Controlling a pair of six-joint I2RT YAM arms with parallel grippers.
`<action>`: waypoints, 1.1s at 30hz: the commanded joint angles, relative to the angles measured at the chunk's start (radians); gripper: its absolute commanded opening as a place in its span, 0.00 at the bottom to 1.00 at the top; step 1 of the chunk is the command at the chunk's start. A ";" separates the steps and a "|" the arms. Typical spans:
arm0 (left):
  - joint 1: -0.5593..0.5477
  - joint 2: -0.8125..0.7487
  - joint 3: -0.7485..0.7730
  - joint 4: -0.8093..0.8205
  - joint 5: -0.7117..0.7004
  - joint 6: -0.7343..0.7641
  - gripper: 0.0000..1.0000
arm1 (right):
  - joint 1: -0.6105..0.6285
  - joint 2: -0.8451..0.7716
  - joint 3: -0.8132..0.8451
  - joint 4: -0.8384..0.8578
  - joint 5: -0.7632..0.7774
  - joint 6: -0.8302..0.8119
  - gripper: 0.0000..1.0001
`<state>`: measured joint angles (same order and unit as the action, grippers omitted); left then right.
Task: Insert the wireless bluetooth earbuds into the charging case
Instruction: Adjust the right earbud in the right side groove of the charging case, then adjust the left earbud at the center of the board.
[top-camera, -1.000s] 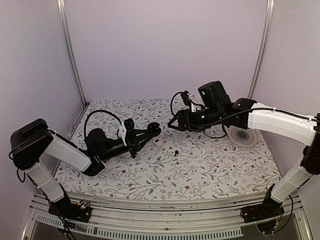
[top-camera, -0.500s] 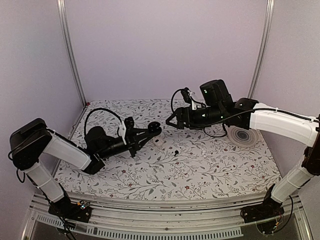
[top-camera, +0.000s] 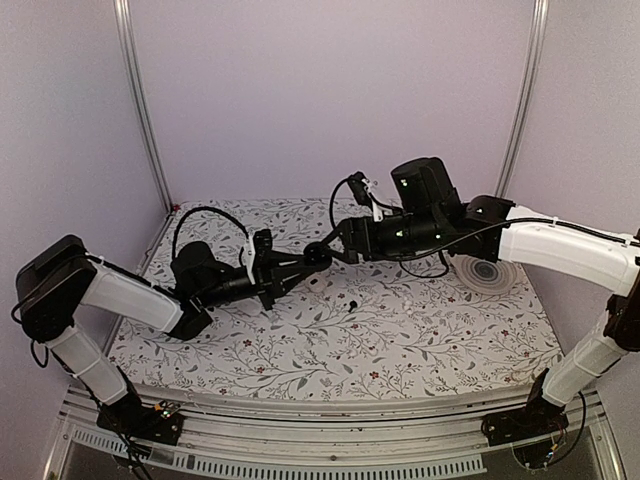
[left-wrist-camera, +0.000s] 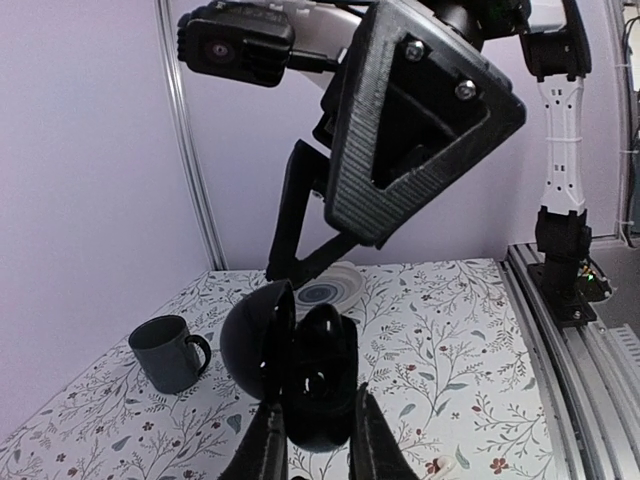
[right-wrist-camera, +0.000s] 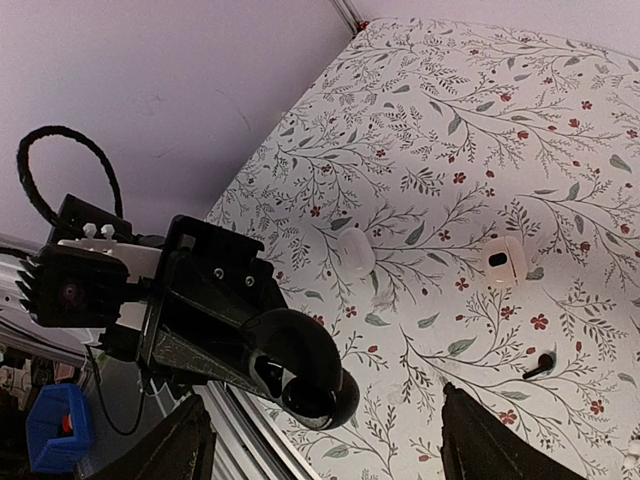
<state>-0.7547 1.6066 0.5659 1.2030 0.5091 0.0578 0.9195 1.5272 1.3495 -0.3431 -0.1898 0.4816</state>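
My left gripper (top-camera: 308, 260) is shut on the black charging case (top-camera: 318, 253) and holds it above the table with its lid open. In the left wrist view the case (left-wrist-camera: 318, 375) sits between my fingers, lid (left-wrist-camera: 250, 335) swung to the left; whether an earbud lies inside I cannot tell. My right gripper (top-camera: 336, 242) is open and empty, just right of the case and almost touching it. In the right wrist view the case (right-wrist-camera: 305, 375) hangs between my spread fingers (right-wrist-camera: 190, 450). One black earbud (top-camera: 352, 303) lies on the table, also in the right wrist view (right-wrist-camera: 540, 363). The other is hidden.
A white oval pebble (right-wrist-camera: 352, 250) and a small white piece with a dark spot (right-wrist-camera: 500, 260) lie on the floral table. A grey mug (left-wrist-camera: 165, 350) and a striped plate (top-camera: 487, 270) stand at the back right. The metal rail (top-camera: 320, 410) runs along the front.
My left gripper still holds the case up and has barely moved. My right gripper has moved left and now sits right beside the case.
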 joint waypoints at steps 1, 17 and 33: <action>0.010 -0.029 0.026 -0.026 0.036 0.017 0.00 | 0.010 0.015 0.022 -0.011 0.050 -0.009 0.79; 0.009 -0.082 0.014 -0.039 0.025 0.025 0.00 | 0.011 0.039 0.009 -0.075 0.089 0.036 0.76; 0.016 -0.168 -0.049 -0.108 -0.192 0.090 0.00 | -0.133 -0.031 -0.084 -0.101 0.080 0.118 0.71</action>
<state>-0.7532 1.4746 0.5583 1.1053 0.4393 0.1375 0.8238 1.4456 1.3045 -0.3817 -0.1337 0.5514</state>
